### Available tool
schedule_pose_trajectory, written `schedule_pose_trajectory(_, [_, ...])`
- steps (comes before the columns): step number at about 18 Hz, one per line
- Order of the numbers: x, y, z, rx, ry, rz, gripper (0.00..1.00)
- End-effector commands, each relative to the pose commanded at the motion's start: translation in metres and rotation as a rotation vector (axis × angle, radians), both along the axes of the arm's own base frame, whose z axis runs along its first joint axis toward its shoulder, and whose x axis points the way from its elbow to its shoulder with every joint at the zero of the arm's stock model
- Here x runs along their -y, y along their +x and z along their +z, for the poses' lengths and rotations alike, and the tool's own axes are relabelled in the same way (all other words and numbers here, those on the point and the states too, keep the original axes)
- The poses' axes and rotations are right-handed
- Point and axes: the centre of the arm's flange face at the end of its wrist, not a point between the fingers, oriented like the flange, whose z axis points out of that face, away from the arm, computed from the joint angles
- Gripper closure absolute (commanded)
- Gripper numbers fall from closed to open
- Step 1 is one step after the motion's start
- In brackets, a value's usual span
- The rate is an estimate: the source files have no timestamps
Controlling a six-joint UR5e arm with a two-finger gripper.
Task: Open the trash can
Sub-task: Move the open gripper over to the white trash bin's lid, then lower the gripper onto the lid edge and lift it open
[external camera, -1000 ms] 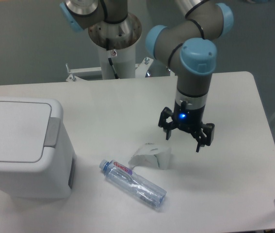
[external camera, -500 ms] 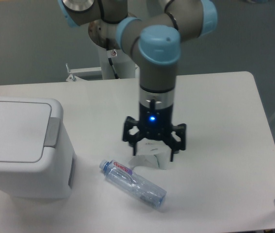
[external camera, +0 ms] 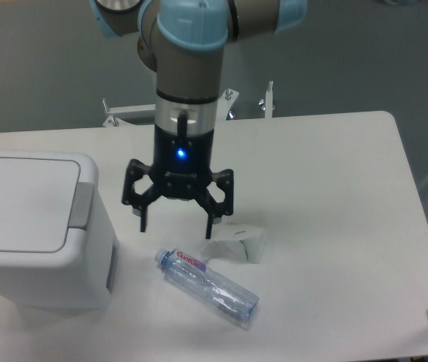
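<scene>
The large boxy white plastic trash can point(external camera: 36, 226) sits at the table's point(external camera: 334, 188) nine o'clock edge, lid flat and closed. The hand point(external camera: 177, 224), fingers spread and empty, has swept leftward past the crumpled white paper point(external camera: 236, 243) and clear plastic bottle point(external camera: 207, 286), still right of the can's grey push tab point(external camera: 81, 205).

Robotics lab bench.
A pedestal-mounted UR5e arm point(external camera: 187, 68) stands over a white surface point(external camera: 334, 188), with plain grey flooring behind.

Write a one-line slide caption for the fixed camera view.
Open gripper hovers between closed trash can and crumpled paper, bottle lying below.
</scene>
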Motion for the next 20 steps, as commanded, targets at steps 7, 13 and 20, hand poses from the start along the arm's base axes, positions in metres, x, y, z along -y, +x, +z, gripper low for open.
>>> schedule_pose_trajectory(7, [-0.010,0.029,-0.008,0.028,-0.014,-0.009,0.00])
schedule_pose_trajectory(13, [0.005,0.045,-0.015,0.031,-0.031,-0.019,0.00])
schedule_pose_trajectory(20, [0.005,0.046,-0.020,0.036,-0.038,-0.019,0.00])
